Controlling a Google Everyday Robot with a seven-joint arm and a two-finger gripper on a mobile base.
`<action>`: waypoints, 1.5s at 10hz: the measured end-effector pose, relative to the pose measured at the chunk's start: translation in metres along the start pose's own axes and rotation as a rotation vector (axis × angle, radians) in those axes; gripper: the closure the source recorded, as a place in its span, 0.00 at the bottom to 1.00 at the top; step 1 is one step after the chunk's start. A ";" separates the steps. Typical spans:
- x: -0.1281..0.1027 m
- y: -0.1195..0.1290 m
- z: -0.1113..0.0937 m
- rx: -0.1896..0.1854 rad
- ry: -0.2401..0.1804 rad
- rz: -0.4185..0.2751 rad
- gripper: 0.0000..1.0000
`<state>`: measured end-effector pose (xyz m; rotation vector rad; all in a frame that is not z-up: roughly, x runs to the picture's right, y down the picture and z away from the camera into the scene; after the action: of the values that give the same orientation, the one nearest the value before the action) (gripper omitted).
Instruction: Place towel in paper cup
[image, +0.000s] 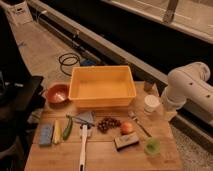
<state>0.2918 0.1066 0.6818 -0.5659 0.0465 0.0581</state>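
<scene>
my gripper (169, 105) hangs at the wooden table's (107, 161) right edge, just right of the one paper cup (151, 103); i cannot tell its state. the one towel (86, 118) lies well apart to its left, before the one yellow bin (101, 88), near one grape bunch (107, 124). one orange bowl (57, 93), one green cup (152, 146).

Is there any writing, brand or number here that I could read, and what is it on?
Nothing here can be read.
White object on the floor, top left: dark marks, too blurred to read.
Paper cup, bin, arm: no lettering shows.
Claw: in view at the end of the arm, right of the table.
</scene>
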 end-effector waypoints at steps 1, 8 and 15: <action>0.000 0.000 0.000 0.000 0.000 0.000 0.35; 0.000 0.000 0.000 0.000 0.000 0.000 0.35; -0.053 -0.004 -0.004 0.079 0.042 -0.243 0.35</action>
<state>0.2393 0.0988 0.6836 -0.4905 0.0210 -0.1914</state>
